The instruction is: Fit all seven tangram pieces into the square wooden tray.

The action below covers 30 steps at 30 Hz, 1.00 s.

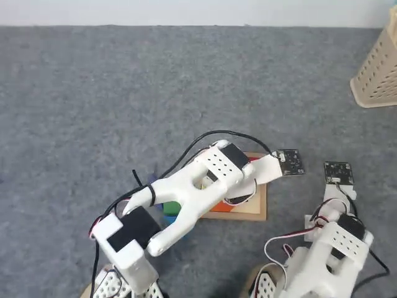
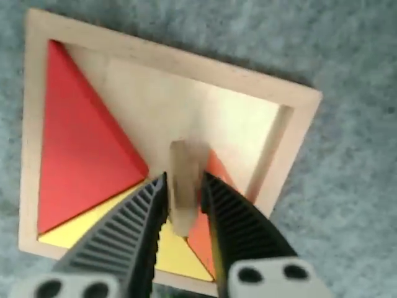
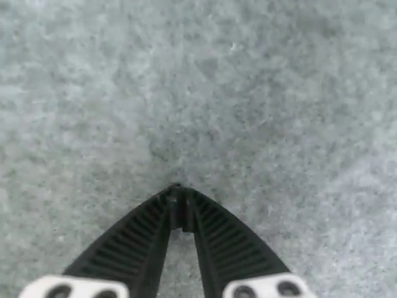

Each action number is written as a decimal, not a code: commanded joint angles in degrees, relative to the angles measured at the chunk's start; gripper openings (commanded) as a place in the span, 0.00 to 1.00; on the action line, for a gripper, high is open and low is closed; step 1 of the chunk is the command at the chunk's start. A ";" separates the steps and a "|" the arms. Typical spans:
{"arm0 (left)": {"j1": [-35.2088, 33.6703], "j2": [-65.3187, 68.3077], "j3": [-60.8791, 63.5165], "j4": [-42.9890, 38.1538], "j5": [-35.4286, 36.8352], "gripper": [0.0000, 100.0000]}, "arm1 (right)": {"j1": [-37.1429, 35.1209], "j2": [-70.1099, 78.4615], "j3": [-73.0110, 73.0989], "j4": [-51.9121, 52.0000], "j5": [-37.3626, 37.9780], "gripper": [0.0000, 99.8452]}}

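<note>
left wrist view: left gripper (image 2: 183,180) grasps a pale piece (image 2: 186,155) edge-on over the tray (image 2: 167,59), near centre. right gripper (image 3: 178,208) clenched, empty. tilted drop could ride onto the orange piece (image 2: 218,171).

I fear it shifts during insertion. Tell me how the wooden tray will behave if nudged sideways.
The wooden tray looks stiff, flat and low, so it should slide rather than tip. The carpet under it looks fuzzy, which likely adds drag. With the red triangle lying inside, it is probably a bit heavier, though still light.
</note>
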 commanded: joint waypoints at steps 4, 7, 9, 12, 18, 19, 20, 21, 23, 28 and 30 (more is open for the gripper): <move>0.00 -0.26 0.31 0.09 -0.70 0.09 | 1.10 -1.54 -0.79 -1.36 0.70 0.01; -1.05 -0.35 -0.04 0.00 -0.70 0.09 | 1.10 -1.54 -0.79 -1.36 0.70 0.01; -2.46 -0.79 -0.22 -0.18 -0.79 0.09 | 1.10 -1.45 -0.79 -1.36 0.70 0.01; -4.48 -0.44 -2.59 0.26 -0.79 0.09 | 0.84 -1.45 -0.79 -1.36 0.70 0.01; -6.33 -0.35 -3.82 0.00 -0.79 0.09 | -0.57 -1.45 -0.79 -1.19 0.70 0.01; -6.33 -0.35 -3.82 -0.09 -0.79 0.09 | -0.57 -1.45 -0.79 -1.19 0.70 0.01; -6.24 -0.35 -3.82 -0.09 -0.79 0.09 | -0.57 -1.45 -0.79 -1.19 0.70 0.01; -6.24 -0.53 -3.82 -0.09 -0.70 0.09 | -0.57 -1.45 -0.79 -1.19 0.70 0.01; -6.07 -0.79 -3.82 -0.18 -0.53 0.09 | -0.57 -1.45 -0.70 -1.19 0.70 0.01; -5.98 -0.35 -3.74 -6.68 5.80 0.09 | -0.57 -1.45 -0.70 -1.19 0.70 0.01; -5.89 -0.26 -3.47 -8.26 7.91 0.09 | -0.57 -1.45 -0.70 -1.19 0.70 0.01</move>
